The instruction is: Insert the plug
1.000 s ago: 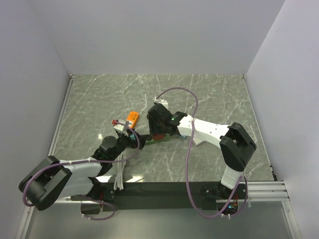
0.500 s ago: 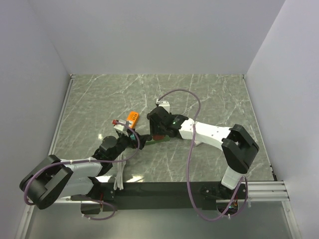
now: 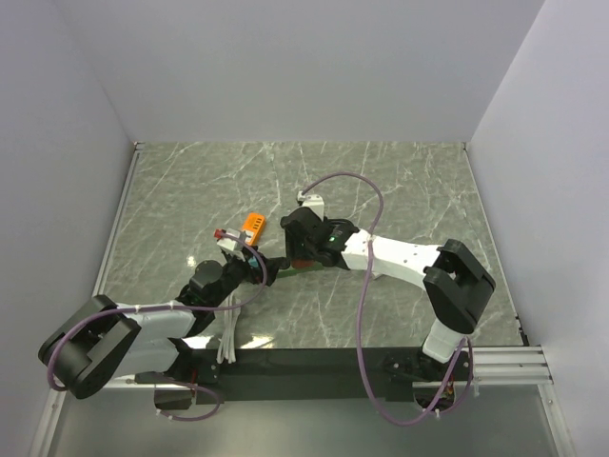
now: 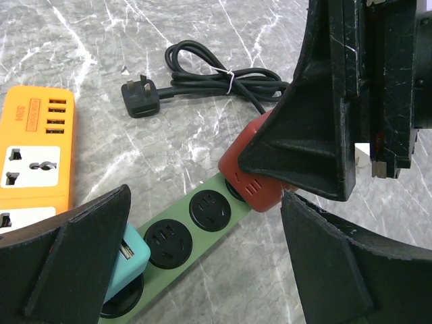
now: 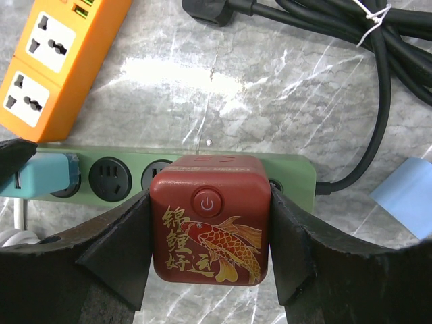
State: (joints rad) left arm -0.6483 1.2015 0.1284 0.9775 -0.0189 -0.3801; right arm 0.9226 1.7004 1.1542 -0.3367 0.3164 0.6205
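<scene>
A red cube plug (image 5: 209,229) with a gold fish print sits over a socket near the end of the green power strip (image 5: 297,172). My right gripper (image 5: 209,202) is shut on its two sides. In the left wrist view the red plug (image 4: 253,185) rests on the strip (image 4: 189,223) under the right gripper. My left gripper (image 4: 204,197) is open and straddles the strip low over the table. Its left finger is beside a teal plug (image 4: 131,260) seated in the strip. In the top view both grippers meet at the strip (image 3: 281,269).
An orange power strip (image 3: 253,226) lies just behind the green one. A bundled black cable with a plug (image 4: 216,81) lies beyond it. A blue paper slip (image 5: 405,196) lies by the strip's cord end. White cable (image 3: 228,338) lies near the left arm.
My right gripper has barely moved, with the red plug held. The left arm has barely moved.
</scene>
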